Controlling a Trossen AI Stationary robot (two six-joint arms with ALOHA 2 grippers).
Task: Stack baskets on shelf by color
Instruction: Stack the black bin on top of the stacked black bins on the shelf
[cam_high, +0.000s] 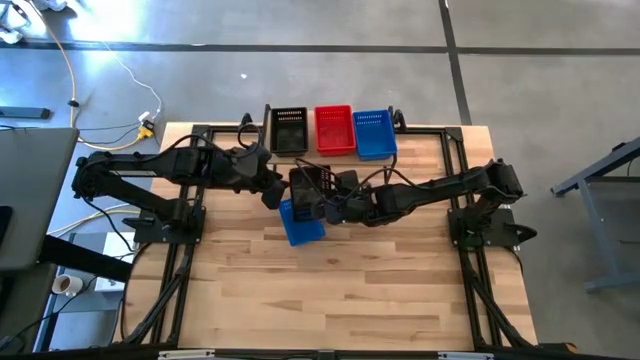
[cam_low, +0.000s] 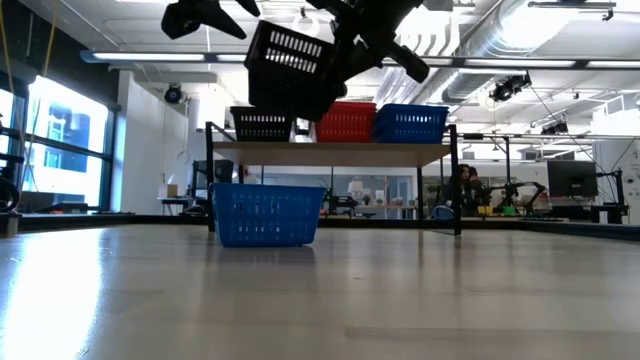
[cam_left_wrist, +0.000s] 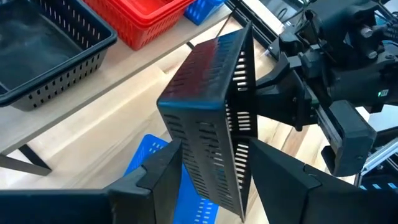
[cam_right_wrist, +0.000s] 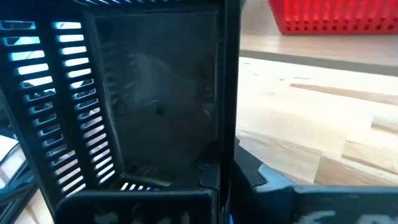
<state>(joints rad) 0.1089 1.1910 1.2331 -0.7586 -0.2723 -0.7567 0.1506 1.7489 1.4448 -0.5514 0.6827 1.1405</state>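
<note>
While the right arm holds one black basket (cam_high: 308, 188) tilted in mid-air over the blue basket (cam_high: 300, 222), short of the shelf (cam_low: 340, 152), left gripper (cam_left_wrist: 214, 171) is still open and right gripper (cam_high: 335, 200) pinches a wall; early release could twist or drop it onto blue.

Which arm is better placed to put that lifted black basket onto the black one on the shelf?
Probably the left. The left gripper is still open at the lifted black basket, and its arm lies nearer the shelf's black basket. The right gripper holds it, but sits farther toward the red basket.
</note>
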